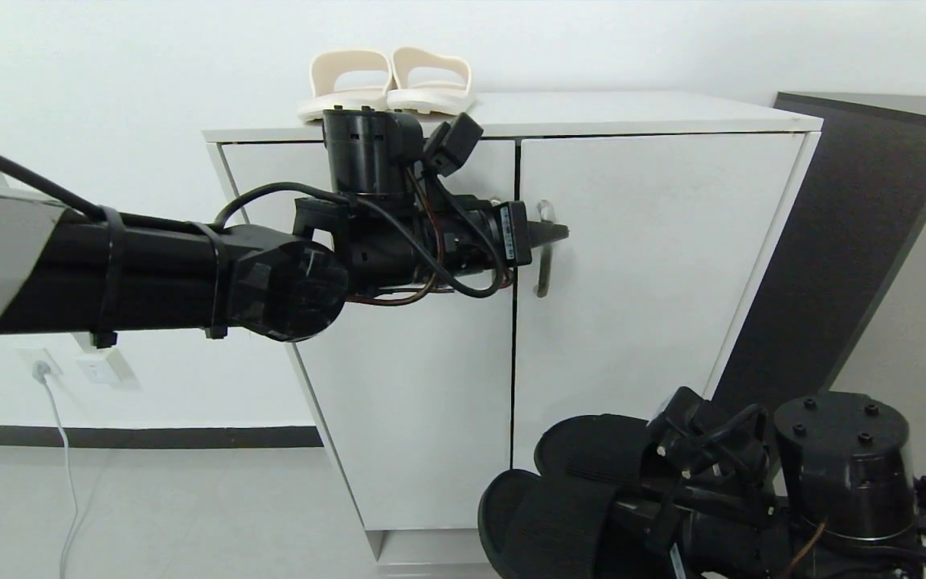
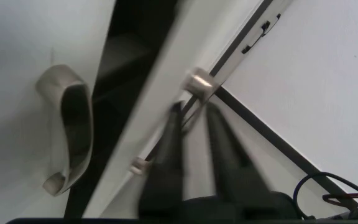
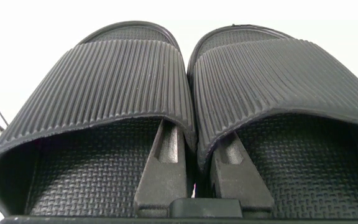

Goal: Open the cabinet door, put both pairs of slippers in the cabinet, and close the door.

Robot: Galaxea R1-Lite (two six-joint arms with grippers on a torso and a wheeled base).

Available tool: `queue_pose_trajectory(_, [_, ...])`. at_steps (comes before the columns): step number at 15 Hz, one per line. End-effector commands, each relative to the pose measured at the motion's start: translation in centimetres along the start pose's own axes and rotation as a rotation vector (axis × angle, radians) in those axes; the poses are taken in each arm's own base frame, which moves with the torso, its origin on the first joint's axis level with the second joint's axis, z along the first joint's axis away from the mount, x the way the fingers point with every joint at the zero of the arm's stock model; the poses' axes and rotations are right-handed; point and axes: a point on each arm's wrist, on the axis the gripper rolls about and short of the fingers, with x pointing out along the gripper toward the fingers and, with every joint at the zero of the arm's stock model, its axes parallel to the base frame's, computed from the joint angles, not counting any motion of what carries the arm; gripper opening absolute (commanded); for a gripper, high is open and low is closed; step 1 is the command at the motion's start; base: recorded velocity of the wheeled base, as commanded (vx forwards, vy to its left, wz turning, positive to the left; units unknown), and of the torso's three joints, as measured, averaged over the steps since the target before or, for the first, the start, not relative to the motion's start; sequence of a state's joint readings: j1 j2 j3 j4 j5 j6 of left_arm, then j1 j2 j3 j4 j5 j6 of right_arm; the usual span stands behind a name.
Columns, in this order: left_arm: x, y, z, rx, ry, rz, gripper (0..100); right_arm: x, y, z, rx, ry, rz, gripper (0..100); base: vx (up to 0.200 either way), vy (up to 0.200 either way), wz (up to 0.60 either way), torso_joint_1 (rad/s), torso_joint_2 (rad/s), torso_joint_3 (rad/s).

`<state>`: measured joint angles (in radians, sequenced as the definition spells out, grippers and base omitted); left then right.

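Left gripper (image 1: 557,233) closing on handle (image 1: 542,277) of cabinet (image 1: 656,241). Right gripper (image 3: 196,144) squeezes black slippers (image 1: 583,482) low beside cabinet. Cream slippers (image 1: 389,80) on top. Handle may slip out. Swinging door (image 1: 640,322) may bump black slippers.

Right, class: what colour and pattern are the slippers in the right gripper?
The slippers are black, with ribbed straps and textured soles, clearest in the right wrist view.
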<state>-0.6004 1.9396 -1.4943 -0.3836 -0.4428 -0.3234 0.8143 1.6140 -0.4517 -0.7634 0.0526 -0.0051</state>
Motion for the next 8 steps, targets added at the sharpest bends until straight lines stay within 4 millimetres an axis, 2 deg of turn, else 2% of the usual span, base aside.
queue_pose_trajectory(1, [-0.3, -0.3, 0.4, 0.006, -0.014, -0.006, 0, 0.0, 0.0, -0.1, 0.0, 0.003, 0.002, 0, 0.0, 0.0, 0.0, 0.0, 0.0, 0.0])
queue_pose_trajectory(8, [-2.7, -1.9, 0.6, 0.007, -0.014, -0.016, 0, -0.7, 0.6, -0.6, -0.008, 0.011, 0.078, 0, 0.0, 0.0, 0.0, 0.0, 0.0, 0.0])
